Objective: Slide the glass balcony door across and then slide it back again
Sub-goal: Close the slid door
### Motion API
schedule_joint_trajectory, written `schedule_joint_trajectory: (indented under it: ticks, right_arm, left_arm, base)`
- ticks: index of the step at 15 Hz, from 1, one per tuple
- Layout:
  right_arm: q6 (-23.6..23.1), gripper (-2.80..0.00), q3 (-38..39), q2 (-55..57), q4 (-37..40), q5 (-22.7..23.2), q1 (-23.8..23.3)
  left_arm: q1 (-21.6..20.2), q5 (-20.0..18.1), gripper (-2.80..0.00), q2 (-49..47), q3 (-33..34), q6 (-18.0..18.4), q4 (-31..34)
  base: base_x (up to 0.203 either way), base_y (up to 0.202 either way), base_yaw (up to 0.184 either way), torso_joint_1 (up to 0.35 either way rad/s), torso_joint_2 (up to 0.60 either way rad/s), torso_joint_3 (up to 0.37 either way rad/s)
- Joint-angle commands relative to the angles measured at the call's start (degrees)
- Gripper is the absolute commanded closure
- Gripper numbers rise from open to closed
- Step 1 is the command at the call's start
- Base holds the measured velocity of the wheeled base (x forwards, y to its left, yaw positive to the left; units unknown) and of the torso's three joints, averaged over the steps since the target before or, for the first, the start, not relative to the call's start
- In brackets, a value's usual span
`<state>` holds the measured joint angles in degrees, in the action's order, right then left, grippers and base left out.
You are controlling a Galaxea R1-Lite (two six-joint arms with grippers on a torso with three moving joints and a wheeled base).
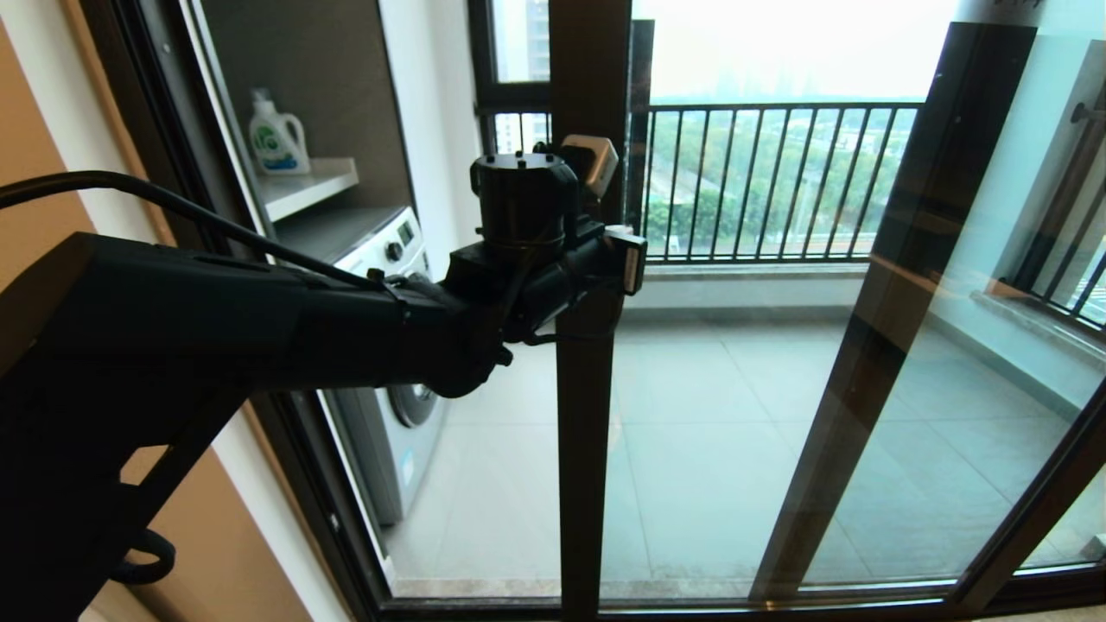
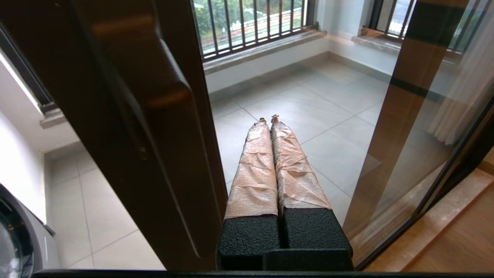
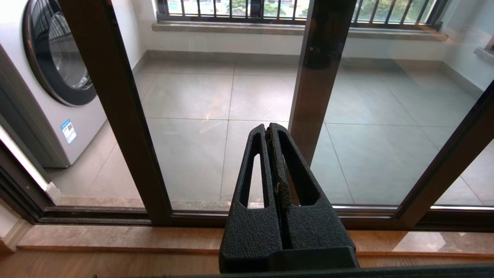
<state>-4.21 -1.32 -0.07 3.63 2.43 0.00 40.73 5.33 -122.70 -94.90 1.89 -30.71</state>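
The glass balcony door (image 1: 583, 449) has its dark brown upright in the middle of the head view, with its clear pane to the right. It stands partly slid across, leaving an open gap on its left. In the left wrist view the upright (image 2: 127, 127) carries the raised bar handle (image 2: 166, 108). My left gripper (image 2: 269, 120) is shut on nothing; its tape-wrapped fingers (image 2: 256, 170) lie along the glass-side edge of that upright. My left arm (image 1: 259, 320) reaches in to it at handle height. My right gripper (image 3: 268, 127) is shut and empty, held low before the door's bottom rail (image 3: 193, 216).
A second dark-framed pane's upright (image 1: 899, 285) overlaps the door on the right. Beyond the gap stands a washing machine (image 1: 406, 415), with a detergent bottle (image 1: 276, 138) on a shelf above. Black railing bars (image 1: 778, 181) close the tiled balcony. A stone sill (image 3: 115, 239) runs below the track.
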Motion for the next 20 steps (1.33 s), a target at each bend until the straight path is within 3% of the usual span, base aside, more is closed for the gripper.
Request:
schedule_joint_trajectory:
  ticks: [1, 3, 7, 10, 20]
  right_arm:
    - [0.0, 0.00, 0.1, 0.1, 0.0, 0.0, 0.0]
    - [0.0, 0.00, 0.0, 0.1, 0.0, 0.0, 0.0]
    - [0.0, 0.00, 0.1, 0.1, 0.0, 0.0, 0.0]
    - [0.0, 0.00, 0.0, 0.1, 0.0, 0.0, 0.0]
    - [0.0, 0.00, 0.0, 0.1, 0.0, 0.0, 0.0]
  left_arm:
    - [0.3, 0.5, 0.00, -2.4, -2.2, 0.1, -0.1]
    - [0.3, 4.8, 0.00, -4.4, -5.8, 0.3, -0.2]
    - [0.2, 7.1, 0.00, -4.7, -6.9, 2.8, -0.4]
    - [0.2, 11.4, 0.00, -4.2, -6.8, 2.8, -0.4]
    - [-1.4, 16.2, 0.00, -3.3, -5.3, 2.7, 0.0]
  base:
    - [0.000, 0.000, 0.000, 0.000, 0.00, 0.000]
    - [0.000, 0.000, 0.000, 0.000, 0.00, 0.000]
    - [0.000, 0.000, 0.000, 0.000, 0.00, 0.000]
    - [0.000, 0.000, 0.000, 0.000, 0.00, 0.000]
    - [0.000, 0.000, 0.000, 0.000, 0.00, 0.000]
